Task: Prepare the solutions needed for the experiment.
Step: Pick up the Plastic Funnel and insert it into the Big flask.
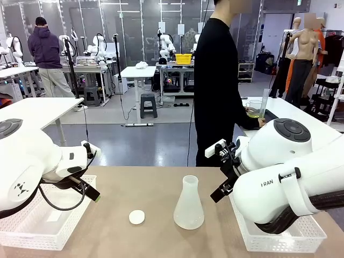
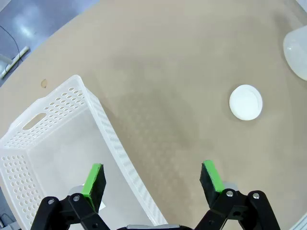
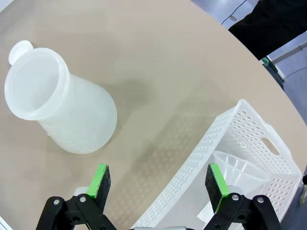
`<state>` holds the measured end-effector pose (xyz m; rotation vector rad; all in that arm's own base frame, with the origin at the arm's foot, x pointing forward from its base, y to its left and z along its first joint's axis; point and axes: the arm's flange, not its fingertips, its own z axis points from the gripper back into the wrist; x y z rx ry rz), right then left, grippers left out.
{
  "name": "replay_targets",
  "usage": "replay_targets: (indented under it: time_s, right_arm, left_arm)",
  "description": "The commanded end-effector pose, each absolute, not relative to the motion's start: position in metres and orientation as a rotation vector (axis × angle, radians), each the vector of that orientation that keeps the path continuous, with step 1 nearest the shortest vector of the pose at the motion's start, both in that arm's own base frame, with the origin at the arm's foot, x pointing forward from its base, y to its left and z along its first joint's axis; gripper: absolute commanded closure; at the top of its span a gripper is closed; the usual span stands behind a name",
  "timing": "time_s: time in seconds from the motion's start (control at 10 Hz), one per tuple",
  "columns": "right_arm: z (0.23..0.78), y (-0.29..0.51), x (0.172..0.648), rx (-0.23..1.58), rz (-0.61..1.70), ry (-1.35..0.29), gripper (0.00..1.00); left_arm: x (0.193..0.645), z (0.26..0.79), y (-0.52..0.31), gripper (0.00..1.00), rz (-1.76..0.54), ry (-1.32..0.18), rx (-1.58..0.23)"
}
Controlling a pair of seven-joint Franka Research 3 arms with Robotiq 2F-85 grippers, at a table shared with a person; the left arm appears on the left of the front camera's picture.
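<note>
Item: solutions (image 1: 252, 114), a shallow layer in a clear beaker (image 1: 255, 105), far right beside the person (image 1: 215, 80); spill-prone; I'd grip the beaker wall, upright; left end effector (image 2: 152, 178) and right end effector (image 3: 158, 180) wide, empty.

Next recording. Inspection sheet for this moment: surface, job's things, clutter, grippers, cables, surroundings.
Surface: tan tabletop, no spills seen.
Job's things: pale yellow-green liquid in a clear beaker on the white side table beyond, beside the person in black.
Clutter: frosted white conical flask upright mid-table, no liquid seen inside; small white round cap left of it, apart; left white perforated basket; right white perforated basket holding a clear funnel.
Grippers: left gripper and right gripper, jaws open, holding nothing, each over its basket's inner rim.
Cables: black cable looped beneath the left wrist.
Surroundings: other workbenches beyond.
</note>
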<state>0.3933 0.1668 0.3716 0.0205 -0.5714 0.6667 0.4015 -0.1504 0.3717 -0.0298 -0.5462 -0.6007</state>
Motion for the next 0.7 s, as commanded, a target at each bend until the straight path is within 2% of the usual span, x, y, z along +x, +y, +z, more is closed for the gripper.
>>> replay_targets:
  time_s: [0.0, 0.6]
  right_arm:
    - [0.3716, 0.1667, 0.3933, 0.022, 0.665, -0.571, 0.00]
    - [0.3716, 0.1667, 0.3933, 0.022, 0.665, -0.571, 0.00]
  left_arm:
    - [0.4016, 0.3717, -0.1503, 0.00, -0.600, -0.546, -0.030]
    - [0.4016, 0.3717, -0.1503, 0.00, -0.600, -0.546, -0.030]
